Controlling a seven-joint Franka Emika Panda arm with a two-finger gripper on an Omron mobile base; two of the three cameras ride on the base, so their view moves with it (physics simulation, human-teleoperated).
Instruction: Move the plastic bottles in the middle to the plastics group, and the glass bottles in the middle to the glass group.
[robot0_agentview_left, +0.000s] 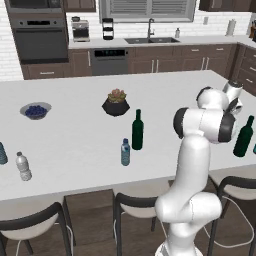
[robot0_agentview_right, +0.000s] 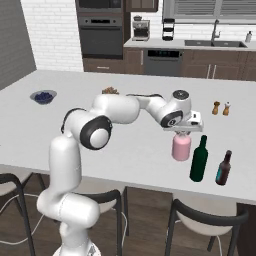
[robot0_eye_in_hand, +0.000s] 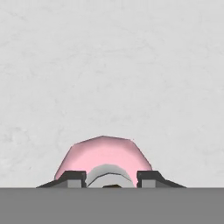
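My gripper (robot0_agentview_right: 182, 133) is shut on the neck of the squat pink glass bottle (robot0_agentview_right: 181, 147), which hangs upright at or just above the counter. Looking down in the hand view, the pink bottle (robot0_eye_in_hand: 103, 153) sits between my fingertips (robot0_eye_in_hand: 72, 177). Right beside it is the glass group's green wine bottle (robot0_agentview_right: 199, 160), also seen in the left base view (robot0_agentview_left: 243, 136). In the middle of the island stand a dark green wine bottle (robot0_agentview_left: 137, 130) and a small blue plastic bottle (robot0_agentview_left: 125, 152). The plastics group, a clear white-capped bottle (robot0_agentview_left: 22, 166) and a teal bottle (robot0_agentview_left: 2, 153), is at the far left.
A small brown bottle (robot0_agentview_right: 223, 169) stands right of the green wine bottle near the counter's front edge. Salt and pepper shakers (robot0_agentview_right: 221, 107) are behind. A potted plant (robot0_agentview_left: 116, 102) and a bowl of blueberries (robot0_agentview_left: 35, 110) sit farther back. Stools (robot0_agentview_left: 132, 207) line the near side.
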